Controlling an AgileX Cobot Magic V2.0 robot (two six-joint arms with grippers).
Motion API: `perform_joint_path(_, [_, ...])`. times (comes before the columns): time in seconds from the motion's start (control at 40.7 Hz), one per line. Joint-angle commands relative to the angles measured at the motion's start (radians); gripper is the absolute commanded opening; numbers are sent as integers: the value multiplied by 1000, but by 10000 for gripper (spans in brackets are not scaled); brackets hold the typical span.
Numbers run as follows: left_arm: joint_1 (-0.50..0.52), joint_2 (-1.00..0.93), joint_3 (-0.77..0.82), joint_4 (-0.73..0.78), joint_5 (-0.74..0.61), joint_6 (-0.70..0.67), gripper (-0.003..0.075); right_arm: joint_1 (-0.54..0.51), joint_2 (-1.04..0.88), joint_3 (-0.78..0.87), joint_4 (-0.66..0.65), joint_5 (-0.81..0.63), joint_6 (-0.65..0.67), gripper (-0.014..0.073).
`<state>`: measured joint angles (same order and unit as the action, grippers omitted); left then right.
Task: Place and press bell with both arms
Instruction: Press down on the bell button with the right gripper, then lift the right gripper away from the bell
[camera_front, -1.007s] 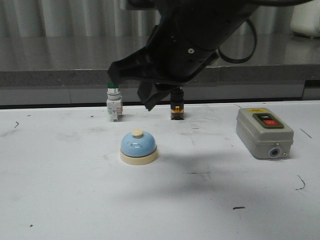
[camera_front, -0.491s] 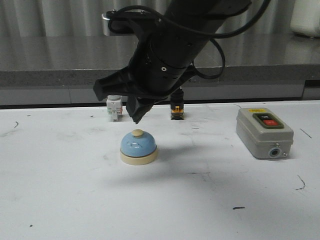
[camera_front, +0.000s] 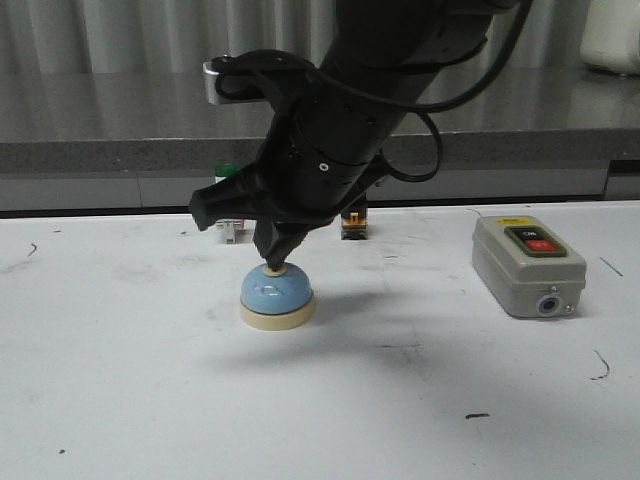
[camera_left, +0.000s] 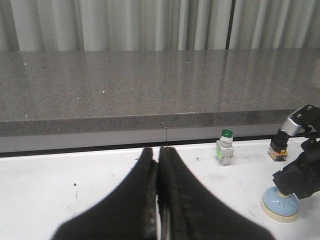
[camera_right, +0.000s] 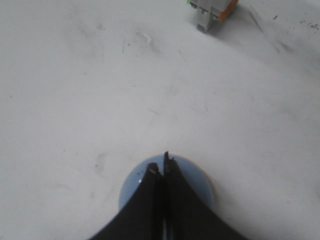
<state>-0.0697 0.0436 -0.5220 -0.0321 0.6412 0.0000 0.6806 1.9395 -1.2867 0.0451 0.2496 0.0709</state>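
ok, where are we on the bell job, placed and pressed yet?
Placed, it seems: the light-blue dome bell with cream base sits upright on the white table, free of any grip. In hand: the right gripper, fingers closed, has its tip on the bell's cream knob, apparently pressing. The left gripper is shut and well off to the side. Left: finish the press and lift off.

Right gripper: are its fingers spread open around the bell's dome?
No: the right gripper is shut, its tip over the bell.
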Motion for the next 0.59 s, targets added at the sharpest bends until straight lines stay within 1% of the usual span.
perform_joint_path(0.0, [3, 25, -24, -4, -81, -11, -20, 1, -53, -29, 3, -52, -2, -67])
perform_joint_path(0.172, [3, 25, -24, -4, -81, -11, -20, 1, -111, -29, 3, -92, -2, -67])
perform_joint_path(0.319, [3, 25, -24, -4, -81, -11, -20, -1, -171, -29, 3, -89, -2, -67])
perform_joint_path(0.442, [3, 25, -24, -4, -81, -11, -20, -16, -209, -29, 3, -74, -2, -67])
perform_joint_path(0.565, [3, 25, -24, -4, -81, -11, -20, -53, -243, -27, 9, -29, -2, -67])
